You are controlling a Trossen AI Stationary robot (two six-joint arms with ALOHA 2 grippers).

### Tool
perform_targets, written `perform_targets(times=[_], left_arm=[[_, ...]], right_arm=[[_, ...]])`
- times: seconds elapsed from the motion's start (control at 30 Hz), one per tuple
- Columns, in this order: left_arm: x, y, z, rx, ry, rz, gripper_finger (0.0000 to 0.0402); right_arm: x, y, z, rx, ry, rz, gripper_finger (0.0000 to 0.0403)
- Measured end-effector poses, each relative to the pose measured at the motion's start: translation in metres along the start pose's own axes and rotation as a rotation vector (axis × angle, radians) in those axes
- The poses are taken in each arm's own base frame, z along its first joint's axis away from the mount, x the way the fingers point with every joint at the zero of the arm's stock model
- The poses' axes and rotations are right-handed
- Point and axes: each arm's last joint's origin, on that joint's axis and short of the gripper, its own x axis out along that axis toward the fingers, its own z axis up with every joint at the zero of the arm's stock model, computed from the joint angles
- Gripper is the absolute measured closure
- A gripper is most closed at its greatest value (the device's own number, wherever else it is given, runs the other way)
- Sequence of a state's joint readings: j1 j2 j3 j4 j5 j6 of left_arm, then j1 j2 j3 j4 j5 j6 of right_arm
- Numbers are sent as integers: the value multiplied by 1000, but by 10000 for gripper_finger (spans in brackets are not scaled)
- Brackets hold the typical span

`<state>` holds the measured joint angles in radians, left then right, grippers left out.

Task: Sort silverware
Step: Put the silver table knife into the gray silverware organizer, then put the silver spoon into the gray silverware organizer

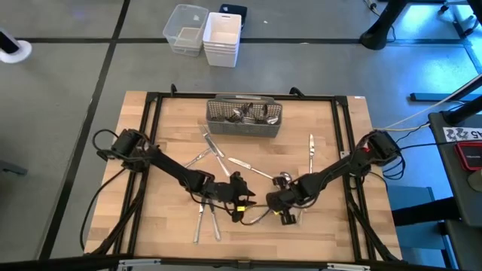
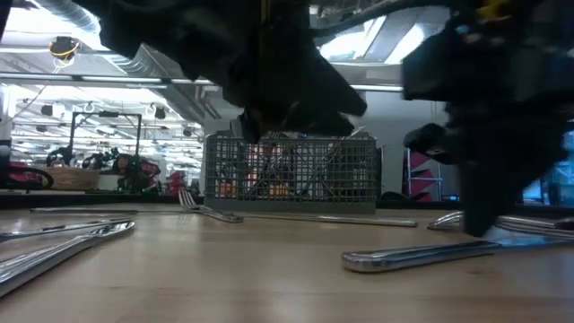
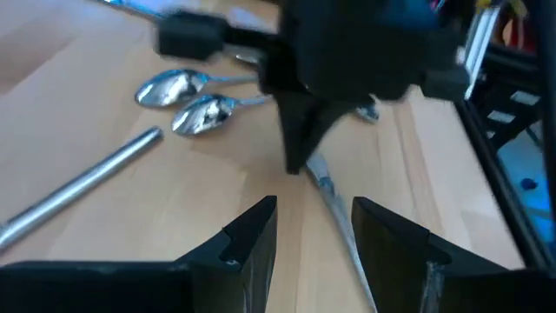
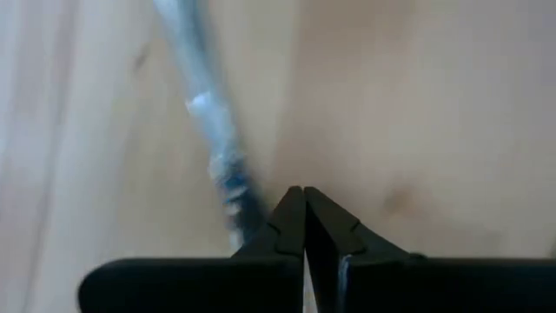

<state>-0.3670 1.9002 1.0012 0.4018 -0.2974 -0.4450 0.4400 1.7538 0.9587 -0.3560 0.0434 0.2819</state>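
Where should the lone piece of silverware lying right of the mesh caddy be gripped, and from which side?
Probably at mid-length, from straight above. The lone piece lies flat on the table, apart from the rest and running near-to-far, so a pinch across its narrow width should fit. A sideways approach would likely just scrape the wood.

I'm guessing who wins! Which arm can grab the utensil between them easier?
Probably right: the left gripper is open, aimed along the utensil, but higher up. The right gripper is shut, utensil beside its tips.
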Motion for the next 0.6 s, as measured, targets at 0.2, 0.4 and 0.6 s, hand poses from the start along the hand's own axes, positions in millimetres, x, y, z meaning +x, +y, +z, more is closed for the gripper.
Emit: perform_targets(times=[0.2, 0.4, 0.6], left_arm=[[2, -4, -6, 3, 4, -14, 259], [0, -9, -6, 15, -9, -33, 259], [0, -9, -7, 18, -1, -29, 259]], right_arm=[[0, -20, 7, 57, -27, -55, 397], [-7, -23, 19, -5, -42, -34, 400], [-28, -21, 26, -60, 109, -42, 400]])
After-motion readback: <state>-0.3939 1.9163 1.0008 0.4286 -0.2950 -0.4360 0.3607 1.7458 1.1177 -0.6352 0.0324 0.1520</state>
